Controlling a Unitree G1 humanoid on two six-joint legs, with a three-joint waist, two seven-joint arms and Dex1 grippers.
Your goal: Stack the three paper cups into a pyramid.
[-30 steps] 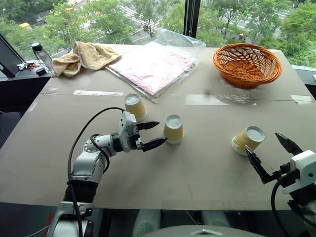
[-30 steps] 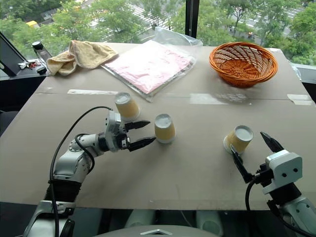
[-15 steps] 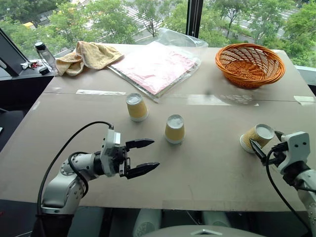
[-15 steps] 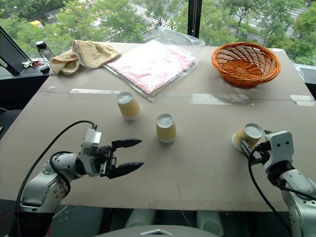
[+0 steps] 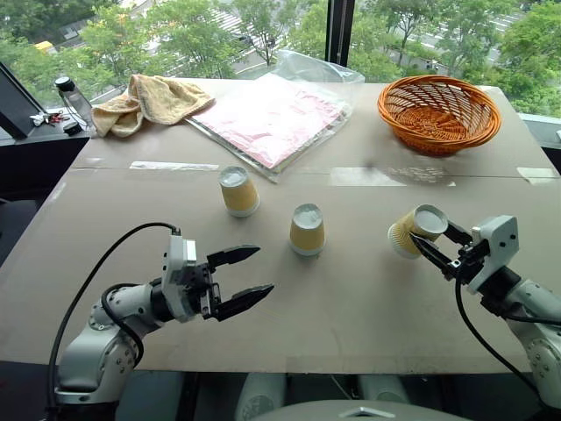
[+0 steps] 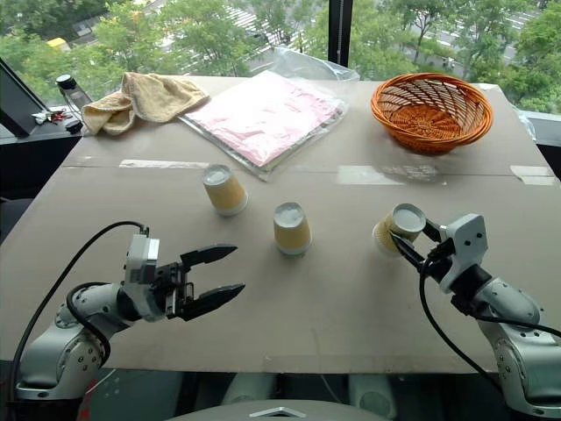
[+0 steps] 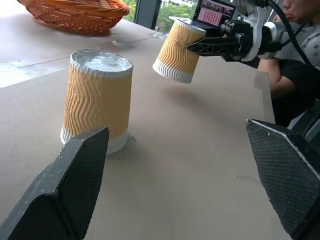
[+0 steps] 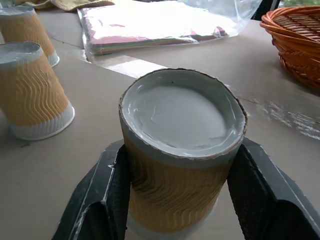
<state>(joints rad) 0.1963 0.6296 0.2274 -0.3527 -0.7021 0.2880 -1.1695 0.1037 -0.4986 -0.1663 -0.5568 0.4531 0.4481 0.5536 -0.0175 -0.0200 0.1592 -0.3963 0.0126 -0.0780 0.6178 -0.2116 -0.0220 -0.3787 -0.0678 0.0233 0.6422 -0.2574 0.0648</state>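
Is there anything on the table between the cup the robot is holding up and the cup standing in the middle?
No. In the left eye view, bare table separates the held cup, gripped by the right gripper, from the middle cup. The left wrist view shows the same gap.

Setting reads as an office or lab-type test room on an upper floor. A large window (image 5: 219,26) with a dark vertical mullion (image 5: 337,35) runs behind the work table (image 5: 351,298) — treetops and a road lie below it, seen from above. The table is surfaced with plain brown board, joined by strips of clear tape (image 5: 173,165). Loose items sit at its far edge: a tan towel (image 5: 153,98), a plastic bag of pink sheets (image 5: 272,114), an orange wicker basket (image 5: 438,112). A dark side desk (image 5: 31,145) carries a bottle (image 5: 72,96). In the left wrist view a seated person (image 7: 292,65) and a laptop screen (image 7: 216,12) are visible — staffed premises.
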